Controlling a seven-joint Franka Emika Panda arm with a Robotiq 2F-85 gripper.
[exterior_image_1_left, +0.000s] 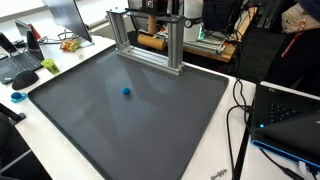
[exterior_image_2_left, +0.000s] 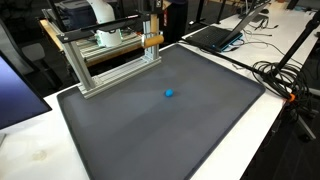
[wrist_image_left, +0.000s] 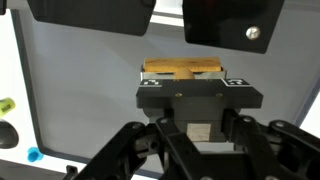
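Wooden bar at hand, frame in exterior view

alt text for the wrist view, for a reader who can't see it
The black robot gripper is closed on the black block of a tool with a light wooden head, seen above a grey mat. A small blue item lies at the lower left, apart from it.

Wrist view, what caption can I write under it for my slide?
A wooden block beside a black part, a gray mat behind them, and a small blue item in the corner.
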